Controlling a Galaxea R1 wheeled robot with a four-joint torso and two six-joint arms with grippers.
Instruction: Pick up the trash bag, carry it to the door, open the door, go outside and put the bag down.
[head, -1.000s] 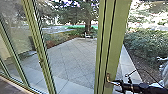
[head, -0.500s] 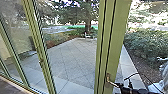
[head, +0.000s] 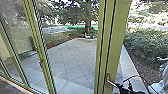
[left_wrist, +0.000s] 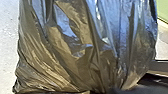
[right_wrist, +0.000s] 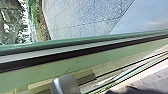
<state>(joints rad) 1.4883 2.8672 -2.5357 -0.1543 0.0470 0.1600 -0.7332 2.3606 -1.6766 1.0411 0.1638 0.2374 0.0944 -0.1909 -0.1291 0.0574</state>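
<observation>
- Well, the bag (left_wrist: 82, 47) is at the left wrist, close up in that view: dark, glossy, full of creases, with blue and brownish sheens, its folds drawing together toward the left gripper (left_wrist: 116, 90).
- Whether the left gripper is spread or pressed together, I cannot tell.
- What, if anything, lies under the bag, I cannot make out either.
- The right gripper (head: 121, 88) is by the free end of the handle (head: 113, 84) in the head view; whether it is spread or pinching the handle, I cannot tell.
- A thin black cable (head: 136, 76) arches above the right arm there.
- The handle is mounted low in that view on the door (head: 116, 47), which has a broad green frame with dark grooves.
- In the right wrist view, a rounded grey metal piece is close to the camera beside the green frame.
- Past the glass is the paved yard (head: 72, 60), with a tree (head: 88, 25) at its far side and a bush (head: 147, 47) to the right.
</observation>
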